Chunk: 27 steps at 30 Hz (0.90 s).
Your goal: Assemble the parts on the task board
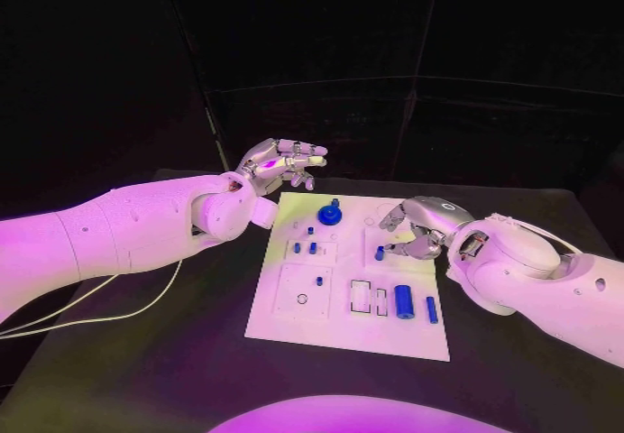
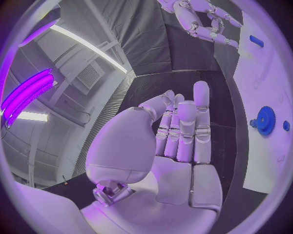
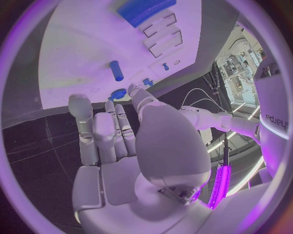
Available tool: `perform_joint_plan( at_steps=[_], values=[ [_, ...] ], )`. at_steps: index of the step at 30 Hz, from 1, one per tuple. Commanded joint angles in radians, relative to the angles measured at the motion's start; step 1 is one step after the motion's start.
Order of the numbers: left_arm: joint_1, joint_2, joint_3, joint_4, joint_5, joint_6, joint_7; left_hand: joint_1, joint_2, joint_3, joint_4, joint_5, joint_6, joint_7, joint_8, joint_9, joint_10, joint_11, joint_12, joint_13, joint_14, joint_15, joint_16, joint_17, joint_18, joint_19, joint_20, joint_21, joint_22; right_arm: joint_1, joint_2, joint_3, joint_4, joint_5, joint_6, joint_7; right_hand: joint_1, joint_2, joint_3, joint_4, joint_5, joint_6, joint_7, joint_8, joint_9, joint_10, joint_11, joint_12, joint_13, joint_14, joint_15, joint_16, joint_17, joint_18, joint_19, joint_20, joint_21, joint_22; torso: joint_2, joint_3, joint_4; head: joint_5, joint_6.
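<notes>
The white task board (image 1: 341, 316) lies mid-table. A blue gear (image 1: 330, 215) stands at its far edge, small blue pegs (image 1: 312, 245) sit below it, and a blue cylinder (image 1: 405, 301) and a thin blue bar (image 1: 430, 309) lie near the front right. My left hand (image 1: 284, 162) hovers beyond the board's far left corner, fingers loosely bent, holding nothing; its palm (image 2: 177, 141) faces the gear (image 2: 266, 120). My right hand (image 1: 418, 230) hangs over the board's right edge, fingers curved down beside a short blue peg (image 1: 380, 253). That peg (image 3: 116, 70) lies apart from the fingers (image 3: 100, 131).
Black table (image 1: 169, 352) surrounds the board on all sides. A white cable (image 1: 105, 311) trails across the table under my left arm. Several empty recesses (image 1: 303, 296) mark the board's front half. The cylinder (image 3: 145, 7) lies nearer to me than my right hand.
</notes>
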Motion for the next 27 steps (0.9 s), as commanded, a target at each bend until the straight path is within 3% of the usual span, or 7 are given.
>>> perform_joint_plan(
  at_steps=[1, 8, 15, 21, 27],
  values=[
    [0.002, 0.003, 0.001, -0.001, -0.002, 0.014, 0.002, 0.000, 0.008, -0.005, -0.001, 0.007, -0.008, 0.000, 0.005, -0.001, -0.006, -0.002, 0.001, 0.001, -0.005, -0.001, -0.004, -0.001, 0.013, -0.006, -0.002, -0.005, -0.001, 0.003, 0.009, 0.001, -0.010, 0.014, 0.090, -0.003, -0.002, -0.007, -0.009, 0.001, 0.004, -0.009, 0.001, -0.002, 0.000, -0.006, -0.001, 0.006, 0.000, 0.003, -0.006, -0.007, -0.001, 0.018, 0.004, -0.002, -0.007, -0.001, 0.001, 0.0014, 0.0013, -0.003, 0.000],
    [0.002, 0.005, 0.001, -0.001, -0.002, 0.015, 0.002, 0.000, 0.008, -0.005, -0.001, 0.007, -0.008, 0.000, 0.005, -0.001, -0.006, -0.002, 0.001, 0.001, -0.005, -0.001, -0.004, -0.001, 0.013, -0.006, -0.002, -0.005, -0.001, 0.003, 0.032, 0.000, -0.036, 0.015, 0.141, 0.003, 0.012, 0.011, -0.030, 0.003, 0.010, 0.004, 0.012, 0.004, 0.003, 0.003, 0.002, 0.033, 0.002, 0.002, -0.004, -0.016, -0.018, 0.015, 0.015, -0.002, 0.000, 0.009, 0.001, 0.0005, 0.0014, -0.003, -0.003],
    [0.002, 0.006, 0.001, -0.001, -0.002, 0.015, 0.001, 0.000, 0.008, -0.005, -0.001, 0.007, -0.008, 0.000, 0.005, -0.001, -0.006, -0.002, 0.001, 0.001, -0.005, -0.001, -0.004, -0.001, 0.013, -0.006, -0.002, -0.005, -0.001, 0.003, 0.053, 0.000, -0.059, 0.015, 0.175, 0.013, 0.027, 0.033, -0.035, 0.003, 0.016, 0.021, 0.004, 0.008, 0.005, 0.046, -0.006, 0.065, 0.004, 0.005, -0.010, -0.013, -0.011, 0.011, 0.032, -0.006, 0.016, 0.032, 0.001, 0.0005, 0.0015, -0.003, -0.007],
    [0.002, 0.007, 0.001, -0.002, -0.002, 0.017, 0.001, 0.001, 0.008, -0.005, -0.002, 0.007, -0.007, 0.000, 0.005, -0.001, -0.007, -0.002, 0.003, 0.001, -0.006, -0.001, -0.004, -0.001, 0.013, -0.006, -0.001, -0.005, -0.001, 0.003, 0.079, -0.001, -0.082, 0.011, 0.187, 0.015, 0.049, 0.067, -0.005, 0.006, 0.004, 0.059, 0.001, 0.019, 0.009, 0.097, -0.013, 0.072, -0.002, 0.015, -0.016, 0.005, 0.015, 0.004, 0.052, -0.010, 0.042, 0.068, 0.001, 0.0008, 0.0009, -0.001, -0.007],
    [0.002, 0.007, 0.001, -0.002, -0.002, 0.018, 0.001, 0.001, 0.008, -0.005, -0.002, 0.007, -0.007, 0.000, 0.005, -0.001, -0.007, -0.002, 0.003, 0.001, -0.006, -0.001, -0.004, -0.001, 0.013, -0.006, -0.001, -0.005, -0.001, 0.002, 0.093, -0.002, -0.098, 0.009, 0.191, 0.017, 0.064, 0.078, 0.024, 0.007, 0.004, 0.083, 0.001, 0.023, 0.010, 0.136, -0.018, 0.064, -0.005, 0.020, -0.020, 0.018, 0.032, 0.000, 0.064, -0.014, 0.059, 0.091, 0.001, 0.0009, 0.0002, 0.000, -0.010]
  ],
)
